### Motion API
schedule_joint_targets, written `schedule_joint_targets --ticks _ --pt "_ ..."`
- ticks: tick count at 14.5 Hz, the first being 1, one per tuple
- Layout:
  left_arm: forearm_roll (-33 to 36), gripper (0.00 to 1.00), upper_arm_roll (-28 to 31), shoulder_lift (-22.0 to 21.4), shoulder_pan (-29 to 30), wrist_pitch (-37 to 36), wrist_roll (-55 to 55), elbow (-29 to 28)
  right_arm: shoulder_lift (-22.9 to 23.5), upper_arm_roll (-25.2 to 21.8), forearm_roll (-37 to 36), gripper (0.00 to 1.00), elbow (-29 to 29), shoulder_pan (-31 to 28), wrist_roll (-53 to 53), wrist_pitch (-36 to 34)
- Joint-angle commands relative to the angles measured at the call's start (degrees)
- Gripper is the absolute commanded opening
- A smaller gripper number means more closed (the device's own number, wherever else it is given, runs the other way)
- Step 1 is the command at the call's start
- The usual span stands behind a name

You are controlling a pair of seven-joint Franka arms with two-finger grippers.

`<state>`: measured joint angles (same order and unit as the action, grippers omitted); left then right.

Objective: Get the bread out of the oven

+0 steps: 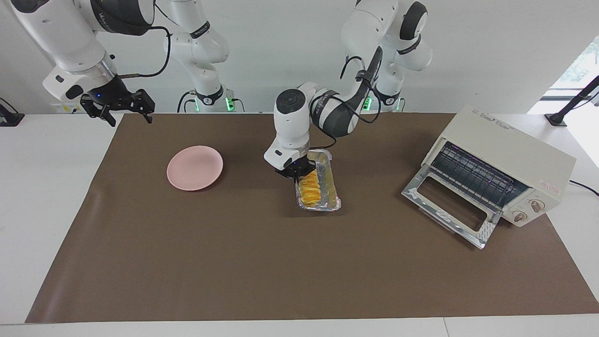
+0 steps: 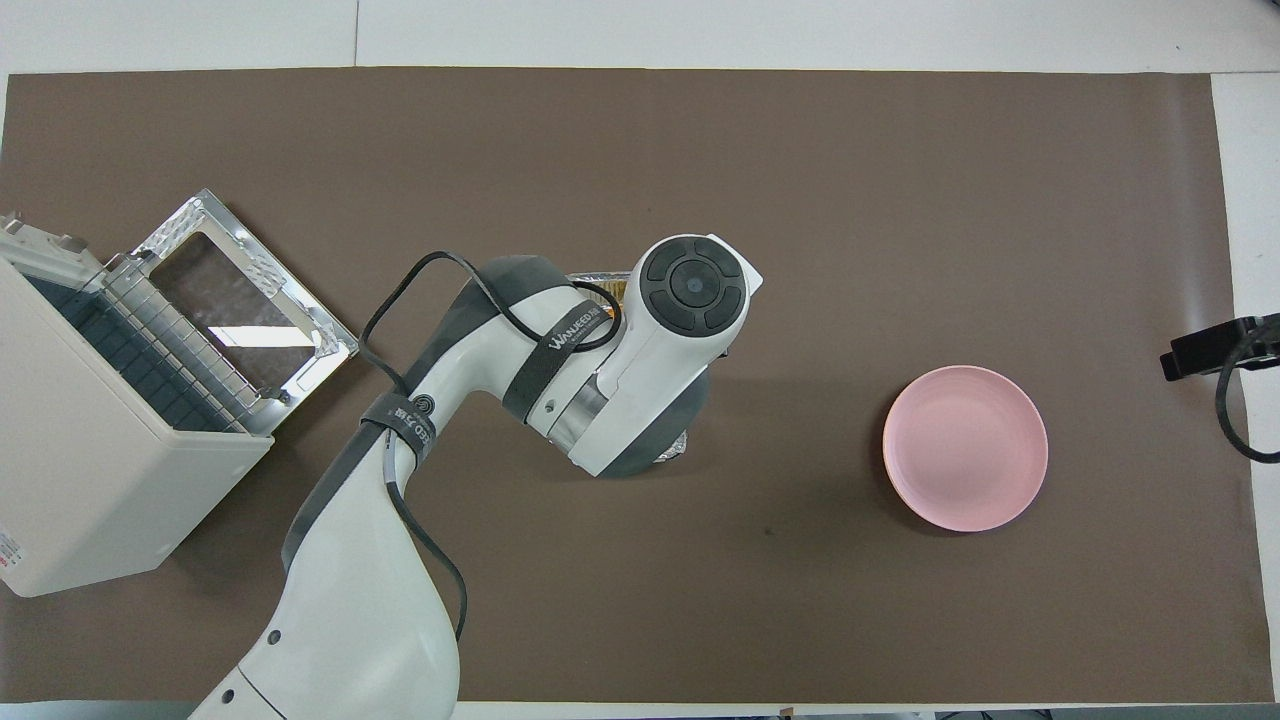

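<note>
Since the foil tray (image 1: 323, 187) already sits on the brown mat (image 1: 234, 262) in the middle of the counter (image 1: 47, 187), well apart from the oven (image 1: 505, 173), the bread (image 1: 310, 191) is out of the oven and lies inside that tray, its yellow ridged slices running along the tray's length. That placement makes sense as a judgement: the drop-down door (image 1: 451, 210) hangs open toward the mat and the wire rack (image 1: 472, 175) inside looks bare, so the loaf seems to have travelled out in its tray. What looks left is lifting it clear, perhaps toward the pink plate (image 1: 195, 167), which sits toward the right arm's end of the counter.

Reaching from its base, the left gripper (image 1: 299, 174) is down at the tray's long side nearer the plate, just above the rim. Its jaws are nearly shut; whether they are closing or starting to open I cannot tell. The right gripper (image 1: 122, 106) waits in the air over the counter's edge at its own end, jaws released and holding nothing.

Only the facing view shows the bread and the gripper's place at the tray's rim. From overhead the left arm's wrist hides nearly all of the tray; only slivers of foil rim (image 2: 600, 284) peek out. That view does give a straighter look at the plate (image 2: 965, 447) and down through the oven door's glass (image 2: 235, 310)
</note>
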<state>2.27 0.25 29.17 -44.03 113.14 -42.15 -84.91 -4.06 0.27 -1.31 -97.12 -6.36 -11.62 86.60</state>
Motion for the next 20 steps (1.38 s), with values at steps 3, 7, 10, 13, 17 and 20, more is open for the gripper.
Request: schedule_joint_targets --ticks 3,7,10,13,17,20 --pt "1.3 1.0 2.1 -7.0 4.9 -4.0 1.5 0.6 -0.8 0.4 -0.2 1.0 -0.3 -0.8 -0.6 -0.8" --pt "1.2 1.0 2.0 -16.8 15.3 -14.7 2.9 0.7 -1.2 0.4 -0.2 1.0 -0.6 -0.8 -0.5 -1.7" --pt "1.2 1.0 2.0 -22.5 24.4 -22.9 16.2 0.7 -1.7 1.3 0.2 1.0 -1.6 0.8 0.9 -0.1" --pt "0.4 1.0 2.2 -27.5 30.3 -32.9 27.5 0.6 -1.5 1.3 0.3 1.0 -2.9 7.6 10.9 3.5" --pt "0.4 1.0 2.0 -31.2 34.1 -40.1 32.3 0.5 1.1 1.3 0.3 1.0 -3.9 15.7 22.1 8.0" --pt "0.2 1.0 -1.7 -31.2 38.8 -38.3 33.8 -0.3 6.4 1.3 0.6 1.0 -1.5 21.0 30.4 12.9"
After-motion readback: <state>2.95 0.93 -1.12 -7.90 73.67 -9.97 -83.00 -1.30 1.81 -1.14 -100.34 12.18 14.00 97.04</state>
